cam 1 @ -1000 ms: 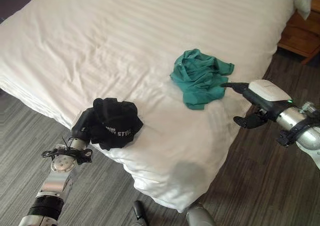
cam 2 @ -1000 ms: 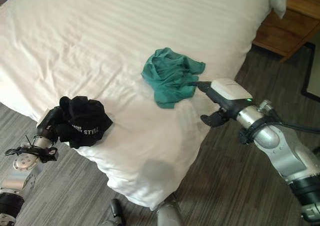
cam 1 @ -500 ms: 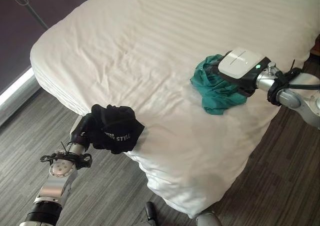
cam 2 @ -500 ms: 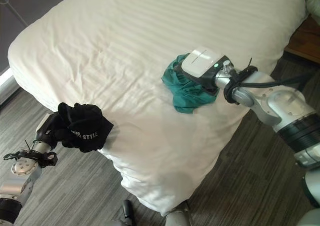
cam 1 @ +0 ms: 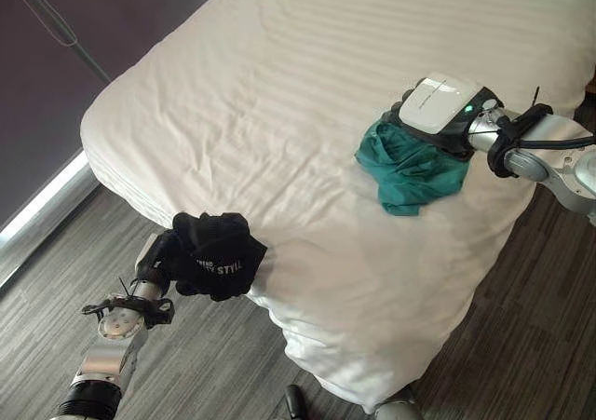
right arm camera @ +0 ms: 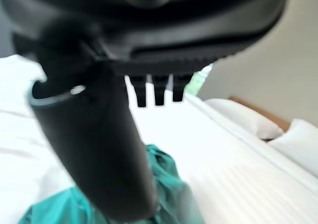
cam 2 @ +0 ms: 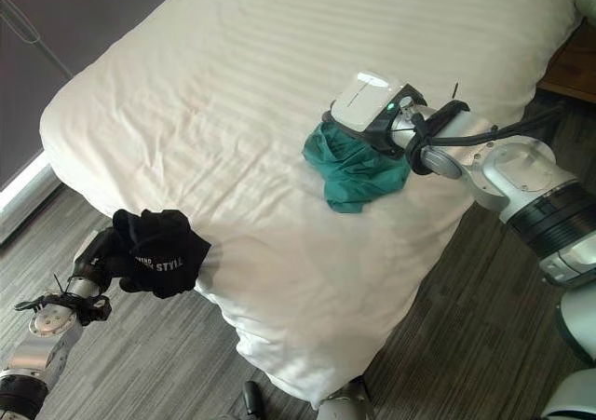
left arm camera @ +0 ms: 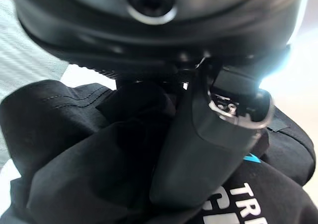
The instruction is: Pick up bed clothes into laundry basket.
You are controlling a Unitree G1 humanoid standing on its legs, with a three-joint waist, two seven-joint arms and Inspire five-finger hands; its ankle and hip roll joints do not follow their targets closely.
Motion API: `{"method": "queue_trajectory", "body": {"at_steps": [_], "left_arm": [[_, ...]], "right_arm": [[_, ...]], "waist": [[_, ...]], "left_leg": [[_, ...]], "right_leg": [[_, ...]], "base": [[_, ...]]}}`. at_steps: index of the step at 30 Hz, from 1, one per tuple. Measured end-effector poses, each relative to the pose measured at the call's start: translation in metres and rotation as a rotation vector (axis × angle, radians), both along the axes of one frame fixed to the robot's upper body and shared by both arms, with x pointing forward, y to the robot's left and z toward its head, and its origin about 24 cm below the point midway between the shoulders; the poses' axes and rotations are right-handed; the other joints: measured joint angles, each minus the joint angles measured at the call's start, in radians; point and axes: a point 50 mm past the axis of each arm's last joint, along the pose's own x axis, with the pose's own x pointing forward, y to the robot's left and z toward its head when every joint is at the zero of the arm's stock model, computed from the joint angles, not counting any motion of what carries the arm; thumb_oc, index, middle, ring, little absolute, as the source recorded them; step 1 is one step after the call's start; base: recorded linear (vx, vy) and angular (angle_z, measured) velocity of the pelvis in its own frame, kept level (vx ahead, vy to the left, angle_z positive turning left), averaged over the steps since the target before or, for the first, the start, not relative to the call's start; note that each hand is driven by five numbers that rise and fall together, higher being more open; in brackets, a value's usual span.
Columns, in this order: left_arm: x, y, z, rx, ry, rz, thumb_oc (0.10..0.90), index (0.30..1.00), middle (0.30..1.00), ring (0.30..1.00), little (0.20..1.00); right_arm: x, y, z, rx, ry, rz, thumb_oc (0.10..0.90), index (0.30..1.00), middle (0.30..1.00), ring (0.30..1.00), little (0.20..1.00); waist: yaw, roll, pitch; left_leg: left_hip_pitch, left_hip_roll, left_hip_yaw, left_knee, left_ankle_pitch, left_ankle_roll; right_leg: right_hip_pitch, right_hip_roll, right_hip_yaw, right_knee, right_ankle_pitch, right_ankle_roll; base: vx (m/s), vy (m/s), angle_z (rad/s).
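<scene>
A bedroom: white-sheeted bed, pillows, wooden nightstand.

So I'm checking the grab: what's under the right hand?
The right hand sits on the far edge of the green garment on the white bed. Its fingers are hidden beneath it, so any grip is unseen.

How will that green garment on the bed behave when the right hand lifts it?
The green garment lies crumpled in soft folds, so it will likely hang limp and unfold. It looks thin, probably light. The right hand rests at its far edge, so a grab there may leave most of the cloth trailing over the white duvet.
</scene>
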Motion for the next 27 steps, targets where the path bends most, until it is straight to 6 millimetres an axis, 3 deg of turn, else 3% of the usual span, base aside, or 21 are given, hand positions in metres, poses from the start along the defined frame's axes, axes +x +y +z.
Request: {"method": "queue_trajectory", "body": {"at_steps": [7, 18, 24, 27], "left_arm": [[-0.004, -0.001, -0.009, -0.016, 0.028, 0.011, 0.400, 0.300, 0.300, 0.300, 0.300], [-0.028, 0.012, -0.036, -0.018, 0.143, 0.080, 0.400, 0.300, 0.300, 0.300, 0.300], [-0.046, 0.026, -0.046, -0.035, 0.190, 0.152, 0.400, 0.300, 0.300, 0.300, 0.300], [-0.052, 0.038, -0.044, -0.058, 0.173, 0.222, 0.400, 0.300, 0.300, 0.300, 0.300]], "right_arm": [[0.000, -0.005, 0.001, 0.013, 0.003, -0.016, 0.800, 0.900, 0.900, 0.900, 0.900], [0.013, -0.042, 0.002, 0.080, -0.006, -0.198, 0.800, 0.900, 0.900, 0.900, 0.900], [0.017, -0.044, 0.006, 0.084, -0.030, -0.214, 0.800, 0.900, 0.900, 0.900, 0.900], [0.017, -0.040, 0.017, 0.093, -0.072, -0.195, 0.800, 0.900, 0.900, 0.900, 0.900]], "waist": [[0.010, 0.012, 0.003], [0.065, 0.023, 0.010], [0.088, 0.020, 0.048], [0.090, 0.020, 0.105]], "left_leg": [[-0.020, -0.004, -0.034, 0.000, 0.005, 0.006], [-0.097, -0.003, -0.065, 0.001, 0.015, 0.006], [-0.115, 0.001, -0.066, 0.001, 0.018, 0.004], [-0.120, 0.009, -0.059, 0.001, 0.019, 0.001]], "right_leg": [[0.000, -0.008, -0.030, 0.000, -0.003, -0.002], [-0.055, -0.009, -0.060, 0.001, -0.004, -0.005], [-0.071, -0.005, -0.062, 0.001, -0.009, -0.003], [-0.090, 0.008, -0.051, 0.017, -0.010, -0.003]], "base": [[-0.03, -0.018, 0.14], [-0.05, -0.018, 0.08], [-0.06, -0.034, 0.01], [-0.14, -0.071, -0.09]]}}
